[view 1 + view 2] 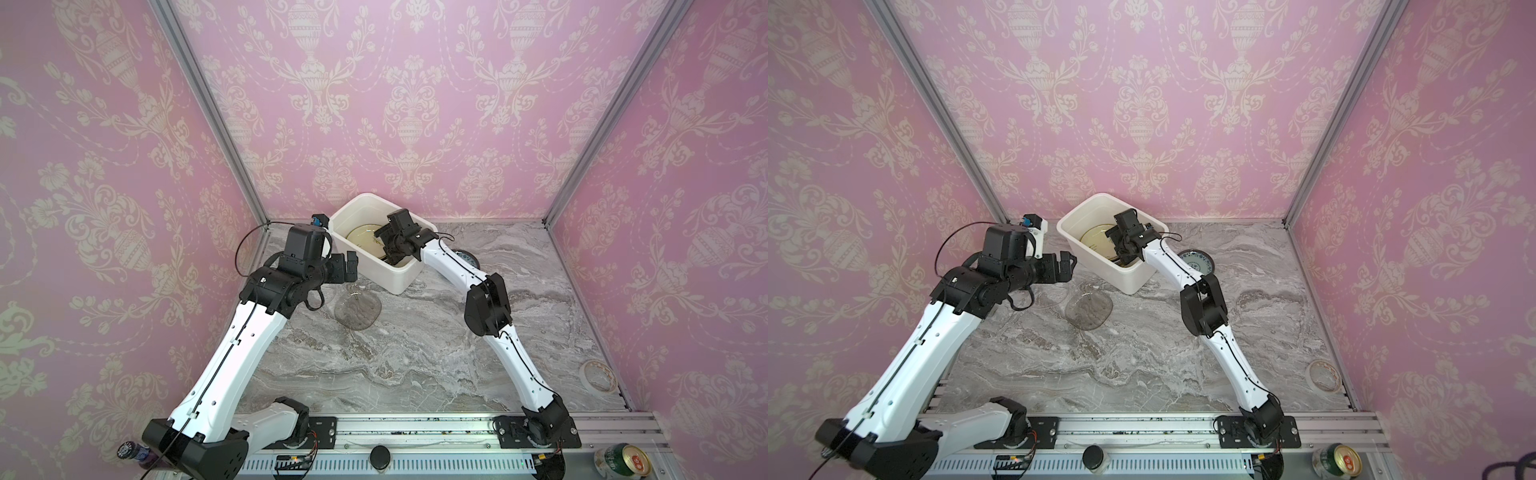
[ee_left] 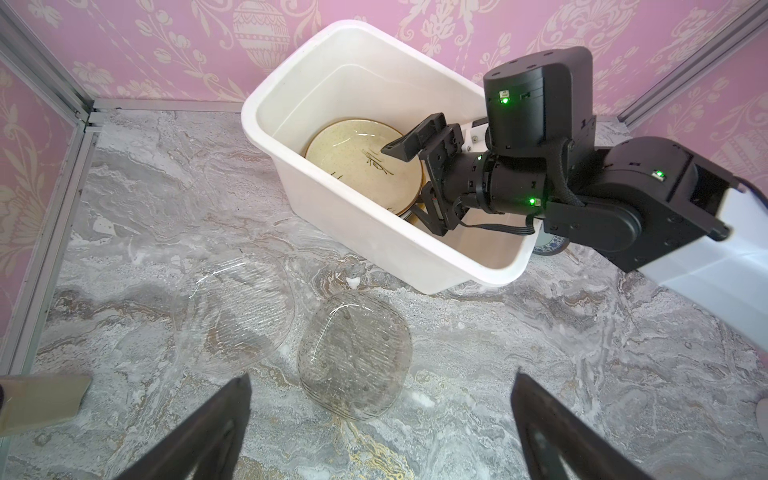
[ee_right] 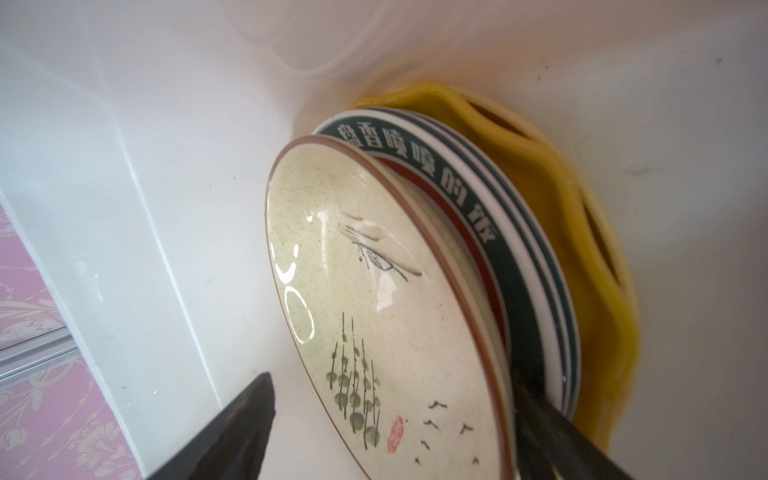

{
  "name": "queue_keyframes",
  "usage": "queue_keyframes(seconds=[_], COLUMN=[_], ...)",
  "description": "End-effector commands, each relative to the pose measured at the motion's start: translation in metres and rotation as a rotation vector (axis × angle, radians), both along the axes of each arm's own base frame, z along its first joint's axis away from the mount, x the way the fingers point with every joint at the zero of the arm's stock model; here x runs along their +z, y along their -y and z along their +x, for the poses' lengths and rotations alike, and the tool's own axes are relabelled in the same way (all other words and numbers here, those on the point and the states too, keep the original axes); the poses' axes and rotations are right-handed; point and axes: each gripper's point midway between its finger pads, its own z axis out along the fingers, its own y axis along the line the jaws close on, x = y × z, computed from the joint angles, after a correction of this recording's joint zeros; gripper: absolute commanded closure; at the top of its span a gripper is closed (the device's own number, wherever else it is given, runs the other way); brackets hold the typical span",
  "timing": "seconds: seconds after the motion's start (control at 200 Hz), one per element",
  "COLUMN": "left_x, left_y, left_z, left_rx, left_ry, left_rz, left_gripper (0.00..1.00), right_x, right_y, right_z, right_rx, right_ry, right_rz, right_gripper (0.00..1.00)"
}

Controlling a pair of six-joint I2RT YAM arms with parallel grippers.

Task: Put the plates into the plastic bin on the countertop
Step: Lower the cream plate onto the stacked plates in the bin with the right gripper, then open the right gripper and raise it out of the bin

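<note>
Done: cream plate [image 3: 353,291] is lying on dark-rimmed plates [image 3: 478,216] and yellow scalloped plate [image 3: 582,249] inside plastic bin [image 2: 353,232].
Right pincer [image 2: 399,183]: hanging in bin, jaws spread wide astride cream plate's rim, gripping nothing.
Left pincer [image 2: 382,376]: hovering over desk [image 1: 415,365], spread wide, empty.
Remaining: smoky glass plate [image 2: 353,357], clear ribbed plate [image 2: 232,307], blue patterned plate [image 1: 1198,262] are sitting on desk near bin.

The left gripper [image 1: 351,264] stands wide open, its fingers [image 2: 216,428] well apart, the wrist [image 1: 316,272] straight behind them. The right gripper [image 2: 415,178] tilts downward and also gapes, one finger above the other; behind these fingers the right arm [image 1: 449,264] bends only slightly at the elbow [image 1: 486,305].
</note>
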Motion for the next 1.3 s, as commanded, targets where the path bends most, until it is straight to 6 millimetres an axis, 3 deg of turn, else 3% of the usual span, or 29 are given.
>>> queue_keyframes(seconds=[0.0, 0.27, 0.465, 0.645, 0.826, 0.931, 1.031, 1.151, 1.296], left_x=[0.022, 0.034, 0.041, 0.047, 0.048, 0.051, 0.052, 0.055, 0.051], left_y=[-0.003, -0.005, -0.007, -0.01, -0.012, -0.003, 0.023, 0.046, 0.068], left_z=[-0.002, -0.005, -0.013, -0.024, -0.045, -0.056, -0.065, -0.072, -0.077], left_rx=[-0.009, 0.002, 0.019, 0.04, 0.077, 0.052, -0.042, -0.121, -0.17], left_ry=[0.059, 0.085, 0.101, 0.072, 0.029, -0.003, -0.059, -0.099, -0.128], left_rz=[-0.006, -0.021, -0.06, -0.09, -0.176, -0.267, -0.39, -0.494, -0.448], left_gripper=[0.01, 0.01, 0.01, 0.01, 0.0, 0.01, 0.01, 0.01, 0.01], right_x=[0.055, 0.093, 0.113, 0.168, 0.228, 0.252, 0.261, 0.259, 0.247], right_y=[0.005, 0.022, 0.025, 0.02, 0.029, 0.049, 0.072, 0.106, 0.163], right_z=[0.002, -0.012, -0.021, -0.032, -0.072, -0.106, -0.137, -0.168, -0.192], right_rx=[-0.037, -0.045, -0.015, 0.086, 0.282, 0.376, 0.441, 0.483, 0.426], right_ry=[0.065, 0.089, 0.113, 0.247, 0.405, 0.475, 0.507, 0.498, 0.469], right_rz=[0.043, -0.007, -0.022, -0.019, -0.099, -0.168, -0.202, -0.204, -0.161], right_gripper=[0.1, 0.02, 0.02, 0.03, 0.06, 0.07, 0.09, 0.11, 0.16])
